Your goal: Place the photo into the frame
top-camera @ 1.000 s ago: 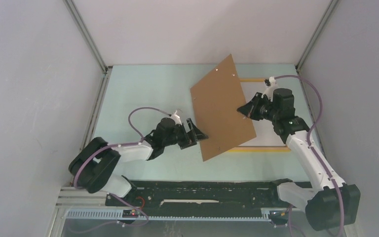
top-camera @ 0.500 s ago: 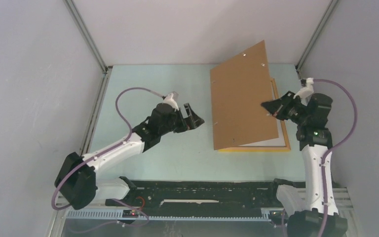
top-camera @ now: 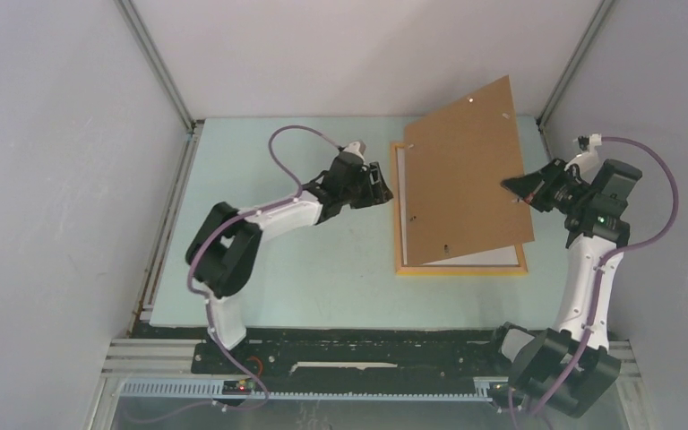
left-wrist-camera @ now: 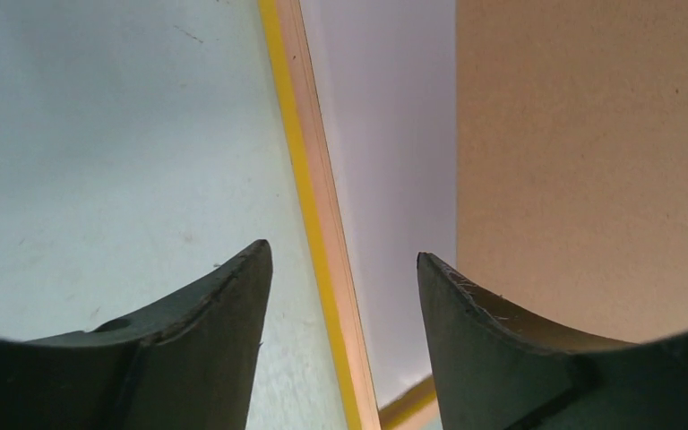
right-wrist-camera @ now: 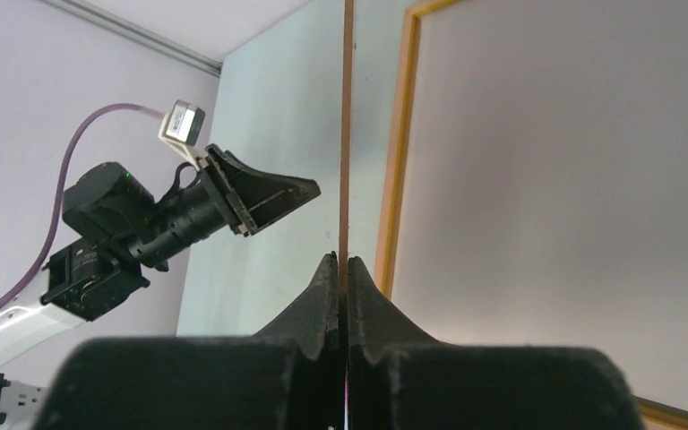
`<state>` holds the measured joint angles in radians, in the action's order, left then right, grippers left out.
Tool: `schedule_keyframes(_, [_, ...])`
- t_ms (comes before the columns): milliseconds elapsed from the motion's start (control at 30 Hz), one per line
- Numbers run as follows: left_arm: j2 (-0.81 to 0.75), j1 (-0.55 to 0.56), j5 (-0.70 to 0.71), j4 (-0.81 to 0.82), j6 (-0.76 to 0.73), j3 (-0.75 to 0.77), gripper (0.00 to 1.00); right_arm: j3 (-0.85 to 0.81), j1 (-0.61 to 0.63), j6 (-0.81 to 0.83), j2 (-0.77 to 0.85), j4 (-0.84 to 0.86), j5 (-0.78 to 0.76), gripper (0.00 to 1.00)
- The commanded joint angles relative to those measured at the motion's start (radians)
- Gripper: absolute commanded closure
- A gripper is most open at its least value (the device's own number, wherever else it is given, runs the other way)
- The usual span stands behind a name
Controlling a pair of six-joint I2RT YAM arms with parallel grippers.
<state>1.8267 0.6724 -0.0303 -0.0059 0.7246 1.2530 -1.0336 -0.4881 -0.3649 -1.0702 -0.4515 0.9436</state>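
The yellow-orange frame (top-camera: pixel 398 235) lies flat on the table at the right, its inside pale and plain. The photo's printed face shows in no view. My right gripper (top-camera: pixel 512 185) is shut on the right edge of the brown backing board (top-camera: pixel 466 175) and holds it tilted above the frame. In the right wrist view the board (right-wrist-camera: pixel 347 134) is edge-on between the shut fingers of my right gripper (right-wrist-camera: pixel 342 262), beside the frame (right-wrist-camera: pixel 400 161). My left gripper (top-camera: pixel 387 184) is open and empty at the frame's left side; in its own view the left gripper (left-wrist-camera: pixel 342 260) straddles the frame rail (left-wrist-camera: pixel 309 179), with the board (left-wrist-camera: pixel 591 161) on the right.
Grey enclosure walls with metal corner posts (top-camera: pixel 159 67) stand close round the pale green table (top-camera: pixel 287 260). The black rail (top-camera: pixel 358 354) with the arm bases runs along the near edge. The left arm's purple cable (top-camera: pixel 287 157) loops above its wrist.
My right gripper has carried the backing board right and toward the back, uncovering the frame's left side. My left arm has reached forward and right, up to the frame's left rail.
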Motion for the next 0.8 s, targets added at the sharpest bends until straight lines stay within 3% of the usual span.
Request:
schedule_keyframes(0, [0.119,0.017,-0.065,0.053,-0.029,0.136,0.36,-0.054,-0.008,0.074,-0.015,-0.018,-0.034,1.00])
schedule_keyframes(67, [0.186,0.024,-0.086,0.053,-0.023,0.178,0.43,-0.054,-0.009,0.063,-0.026,-0.014,-0.060,1.00])
schedule_keyframes(233, [0.297,0.048,-0.108,0.044,-0.003,0.246,0.44,-0.054,-0.007,0.019,-0.031,0.029,-0.095,1.00])
schedule_keyframes(333, [0.321,0.062,-0.097,0.039,-0.002,0.250,0.45,-0.054,-0.007,0.022,-0.028,0.018,-0.097,1.00])
schedule_keyframes(467, [0.333,0.065,-0.085,0.040,0.007,0.237,0.56,-0.054,0.003,0.034,-0.022,0.003,-0.112,1.00])
schedule_keyframes(767, [0.334,0.062,-0.041,0.017,-0.009,0.232,0.60,-0.049,0.056,0.067,-0.022,-0.023,-0.146,1.00])
